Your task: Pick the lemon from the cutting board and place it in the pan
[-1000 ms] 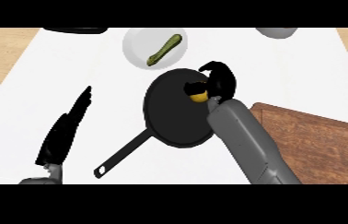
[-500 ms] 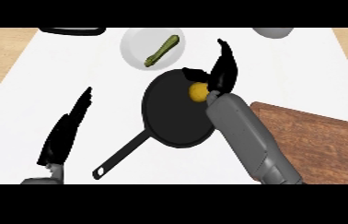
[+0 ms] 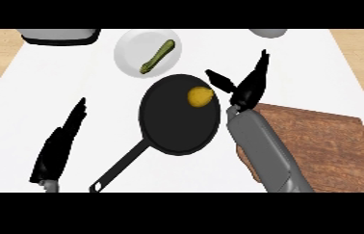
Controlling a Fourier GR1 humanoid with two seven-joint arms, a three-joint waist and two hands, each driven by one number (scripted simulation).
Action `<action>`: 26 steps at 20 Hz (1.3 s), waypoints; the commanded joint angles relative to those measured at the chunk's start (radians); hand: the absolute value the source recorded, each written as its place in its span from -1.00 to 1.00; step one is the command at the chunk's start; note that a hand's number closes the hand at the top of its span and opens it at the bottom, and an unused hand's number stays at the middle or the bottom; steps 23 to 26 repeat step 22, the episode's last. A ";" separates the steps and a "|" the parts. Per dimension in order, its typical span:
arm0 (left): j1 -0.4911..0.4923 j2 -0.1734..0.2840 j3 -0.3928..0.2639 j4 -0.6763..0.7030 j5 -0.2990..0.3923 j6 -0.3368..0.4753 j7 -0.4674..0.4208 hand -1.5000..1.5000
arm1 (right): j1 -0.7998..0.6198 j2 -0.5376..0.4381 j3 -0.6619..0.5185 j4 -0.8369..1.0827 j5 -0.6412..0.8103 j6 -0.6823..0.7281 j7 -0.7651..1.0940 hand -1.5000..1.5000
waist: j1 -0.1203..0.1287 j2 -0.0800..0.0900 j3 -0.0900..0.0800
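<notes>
Yellow: 1 lemon (image 3: 200, 97) in 1 pan (image 3: 171, 127), 2 hands open

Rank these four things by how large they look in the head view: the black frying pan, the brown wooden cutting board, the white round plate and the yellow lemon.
1. Black frying pan and brown wooden cutting board: too close to rank, since the forearm hides part of the board.
2. White round plate.
3. Yellow lemon, lying inside the pan.

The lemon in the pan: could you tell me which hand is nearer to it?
Right. The right hand is open just beside the lemon, at the pan's right rim. The left hand rests open far off, near the view's left edge.
</notes>
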 commanded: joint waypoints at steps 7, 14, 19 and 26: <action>0.059 -0.002 0.025 -0.016 -0.004 0.007 -0.025 0.00 | 0.524 -0.121 0.090 -0.530 0.093 -0.037 -0.044 -1.00 | -0.046 -0.011 -0.002; 0.092 0.008 0.040 -0.022 0.004 -0.019 -0.051 0.00 | 0.892 -0.278 0.101 -0.922 0.060 0.041 -0.046 -1.00 | -0.032 -0.005 -0.001; 0.020 -0.028 0.021 -0.071 -0.024 0.012 0.056 0.00 | 1.131 -0.345 0.150 -1.087 -0.044 0.010 -0.178 -1.00 | -0.037 -0.005 0.000; 0.067 -0.022 0.030 -0.082 -0.002 -0.017 0.008 0.00 | 1.203 -0.420 0.097 -1.200 -0.139 0.065 -0.223 -1.00 | -0.030 -0.005 0.000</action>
